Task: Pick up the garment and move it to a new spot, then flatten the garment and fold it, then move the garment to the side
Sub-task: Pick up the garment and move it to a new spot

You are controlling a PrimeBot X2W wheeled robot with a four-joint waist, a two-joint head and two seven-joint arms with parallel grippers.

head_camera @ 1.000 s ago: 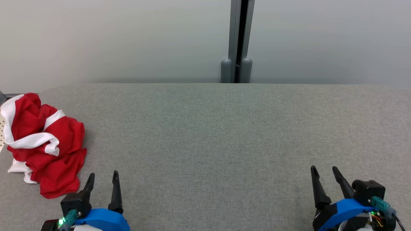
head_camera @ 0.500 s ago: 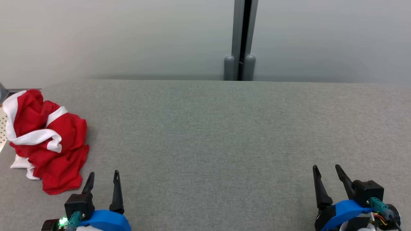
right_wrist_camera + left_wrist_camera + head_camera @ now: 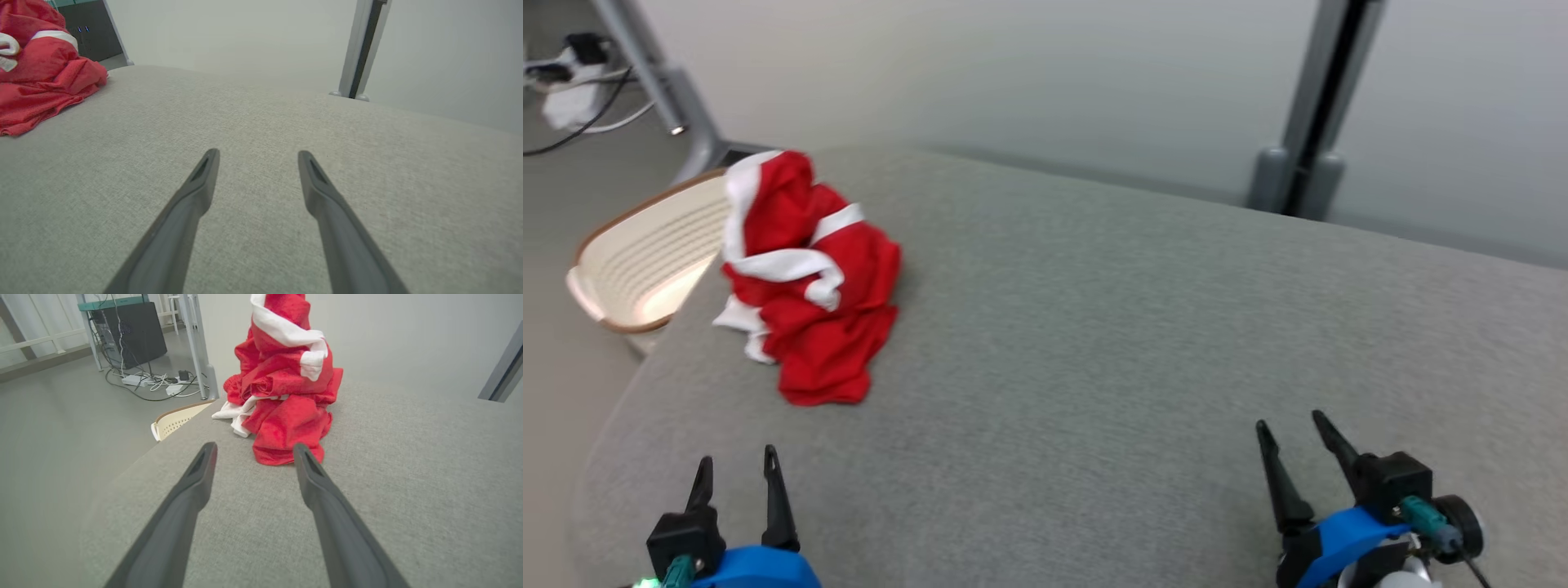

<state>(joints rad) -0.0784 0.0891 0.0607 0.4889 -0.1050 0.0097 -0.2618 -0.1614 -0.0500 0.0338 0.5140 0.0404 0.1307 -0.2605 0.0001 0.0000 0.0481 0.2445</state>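
The garment (image 3: 809, 278) is a crumpled red heap with white trim, lying near the far left edge of the grey padded table (image 3: 1094, 327). In the left wrist view the garment (image 3: 286, 388) rises just beyond the fingertips. My left gripper (image 3: 737, 459) is open at the lower left, nearer to me than the heap and apart from it. My right gripper (image 3: 1292, 425) stands open at the lower right, far from the cloth, with nothing between its fingers. In the right wrist view the garment (image 3: 36, 77) lies at the far left.
A cream slatted basket (image 3: 637, 253) sits off the table's left edge beside the garment. A grey post (image 3: 1307, 122) stands behind the table at the right. Cables and a power strip (image 3: 572, 73) lie on the floor at the far left.
The head camera has turned left, so the whole view shifted and the basket and floor came into sight. The garment shows no move of its own, but both open grippers have moved and turned.
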